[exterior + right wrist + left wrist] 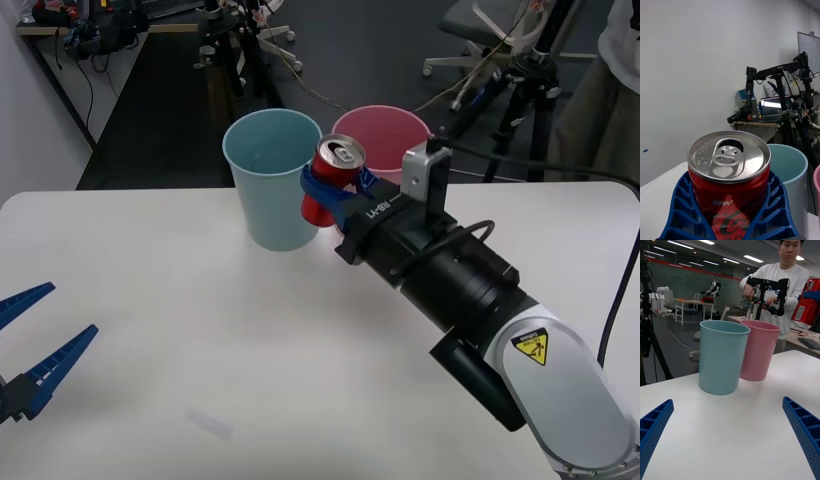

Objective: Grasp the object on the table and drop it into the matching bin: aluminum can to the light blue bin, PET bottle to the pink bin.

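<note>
Right gripper (335,190) jaws clench the aluminum can (329,180) (near upright, top up); left gripper (30,345) jaws released.

office chair (497,35), camera tripod (520,100), desk (692,305)

You have the right gripper (333,190) clamped on the red aluminum can (331,176), its blue fingers wrapped round the can's sides, and the can is held tilted above the white table (200,330) just beside the near right rim of the light blue bin (272,180). The pink bin (385,135) stands touching the light blue one on its right and slightly farther back, partly hidden behind the can and the black wrist. Your left gripper (35,335) sits at the near left edge of the table, its two blue fingers spread apart and well clear of both bins.
</note>
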`<state>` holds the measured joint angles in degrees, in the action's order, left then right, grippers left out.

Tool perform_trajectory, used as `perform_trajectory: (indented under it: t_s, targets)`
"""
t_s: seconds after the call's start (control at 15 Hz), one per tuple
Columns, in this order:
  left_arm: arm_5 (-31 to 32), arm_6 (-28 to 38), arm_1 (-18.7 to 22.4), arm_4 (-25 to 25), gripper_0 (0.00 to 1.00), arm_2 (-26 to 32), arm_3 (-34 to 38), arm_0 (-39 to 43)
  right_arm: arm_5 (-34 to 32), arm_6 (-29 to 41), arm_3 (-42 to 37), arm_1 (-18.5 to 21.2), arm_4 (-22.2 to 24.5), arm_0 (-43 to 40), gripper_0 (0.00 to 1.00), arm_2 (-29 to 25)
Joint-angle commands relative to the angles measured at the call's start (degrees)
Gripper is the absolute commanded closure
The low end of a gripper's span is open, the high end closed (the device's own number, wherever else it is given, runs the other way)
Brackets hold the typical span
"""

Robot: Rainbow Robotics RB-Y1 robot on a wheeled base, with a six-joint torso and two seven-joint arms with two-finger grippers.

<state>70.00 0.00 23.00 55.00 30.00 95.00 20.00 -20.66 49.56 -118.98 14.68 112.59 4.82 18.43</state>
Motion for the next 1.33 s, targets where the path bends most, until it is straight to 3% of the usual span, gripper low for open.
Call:
perform_trajectory:
  t_s: [0.07, 0.47, 0.87, 1.33]
  targets:
    - [0.00, 0.00, 0.00, 0.00, 0.00, 0.00, 0.00, 0.00, -0.09, 8.62, 3.23, -1.94, 8.18, 5.20, 1.00, -0.42]
    - [0.00, 0.00, 0.00, 0.00, 0.00, 0.00, 0.00, 0.00, -0.09, 18.46, 15.71, -8.62, 22.94, 17.15, 1.00, -2.70]
    - [0.00, 0.00, 0.00, 0.00, 0.00, 0.00, 0.00, 0.00, 0.00, 17.85, 28.10, -15.68, 32.61, 27.08, 1.00, -6.30]
    - [0.00, 0.00, 0.00, 0.00, 0.00, 0.00, 0.00, 0.00, 1.85, 14.68, 39.62, -15.68, 33.84, 35.87, 1.00, -8.06]
